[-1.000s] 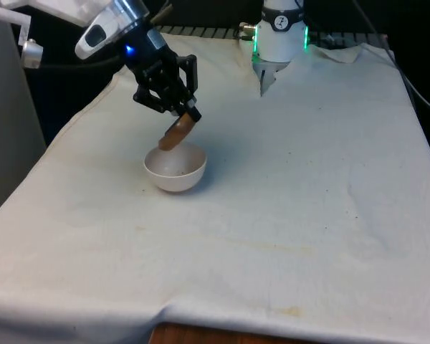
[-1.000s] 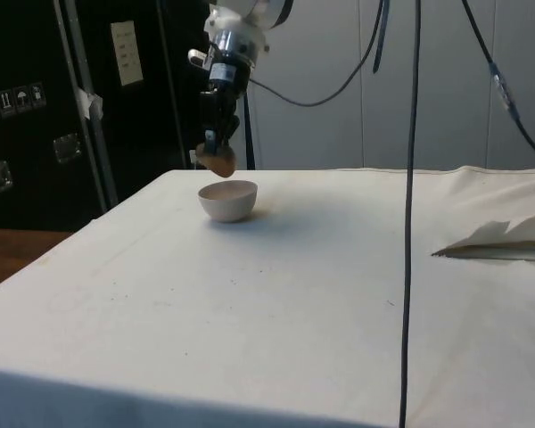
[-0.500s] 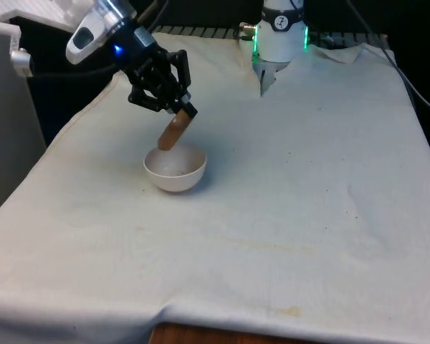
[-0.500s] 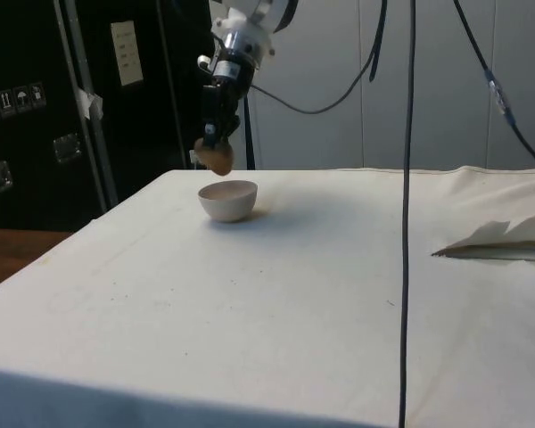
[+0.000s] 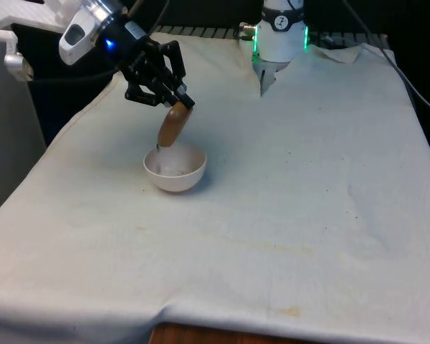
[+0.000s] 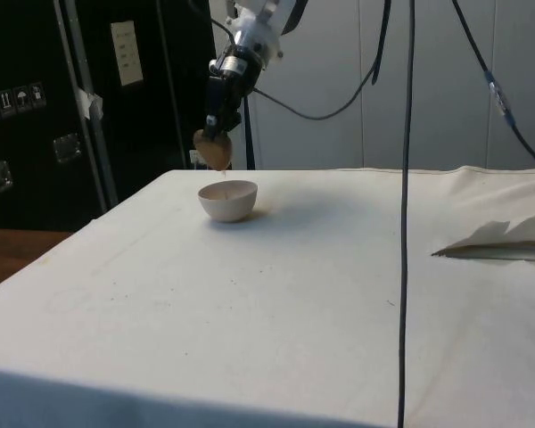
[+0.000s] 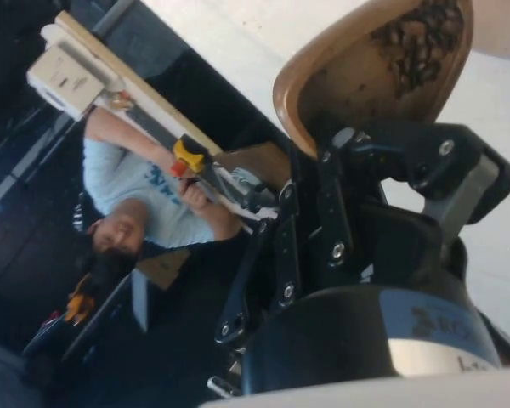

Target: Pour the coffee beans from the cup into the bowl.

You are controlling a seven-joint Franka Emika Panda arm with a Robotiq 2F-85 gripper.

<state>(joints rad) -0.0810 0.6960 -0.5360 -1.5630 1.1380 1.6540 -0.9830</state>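
White cloth covers the whole bench (image 5: 287,215), creased and faintly stained, with dark cabinets behind it in the side view. Near the front view's left stands the small round white bowl (image 5: 175,169), upright on the cloth, and just above its far rim hangs the tan-brown cup (image 5: 173,126), tipped steeply with its mouth aimed down into the bowl.

Over the last second the black two-finger gripper (image 5: 178,103) has barely moved, and the cup has stayed with it: it still hangs just above the bowl's rim, about as close as earlier. The tilt has grown steeper. The fingers (image 7: 344,183) are closed on the cup's wall, one inside and one outside, holding it firmly. In the wrist view a dark cluster of coffee beans (image 7: 418,42) lies gathered at the cup's lip, so the cup is not yet empty. The side view shows a thin dark trace between cup (image 6: 213,150) and bowl (image 6: 228,199), probably beans falling.

My reading is that the pour is under way. Beans could bounce or miss the rim. A person in a light blue shirt (image 7: 140,183) sits beyond the bench.
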